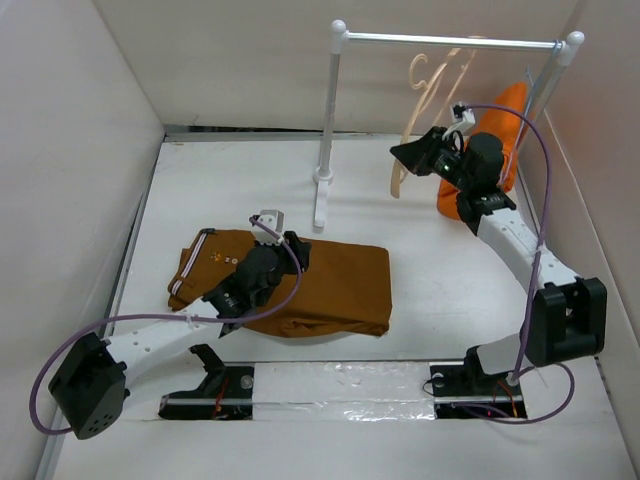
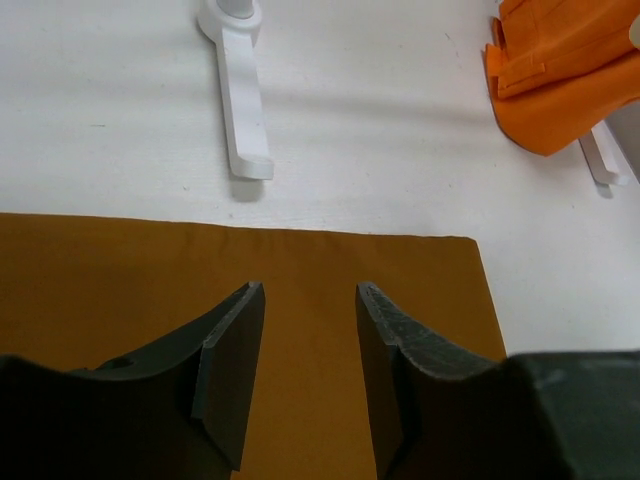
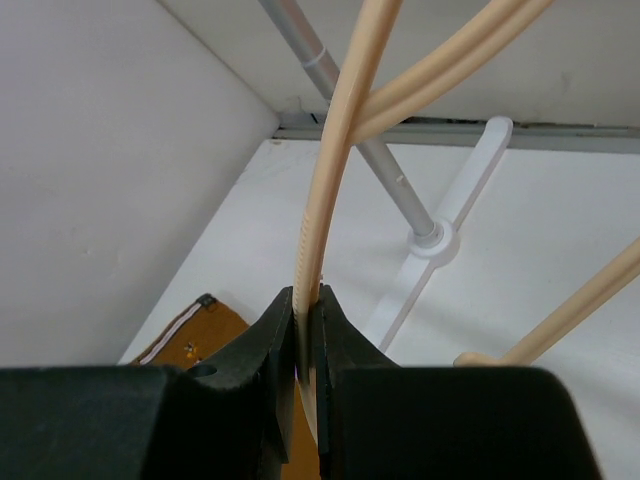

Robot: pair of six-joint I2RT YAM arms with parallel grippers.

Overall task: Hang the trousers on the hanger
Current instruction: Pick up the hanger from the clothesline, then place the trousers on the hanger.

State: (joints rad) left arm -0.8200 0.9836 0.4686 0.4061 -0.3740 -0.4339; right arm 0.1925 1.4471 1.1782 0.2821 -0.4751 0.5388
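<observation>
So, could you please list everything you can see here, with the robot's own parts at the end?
trousers: one, rust-brown, folded flat on the table, left of centre
hanger: one, pale beige wood, up by the rack's rail, an arm pinched in the right claw
orange garment: one, bright orange, back right by the rack's right post
rack: one, white posts with a grey rail, standing at the back of the table
table: one, white, underneath everything
walls: white, along the left, back and right
left claw: one, black, open, just above the trousers
right claw: one, black, shut on the hanger
</observation>
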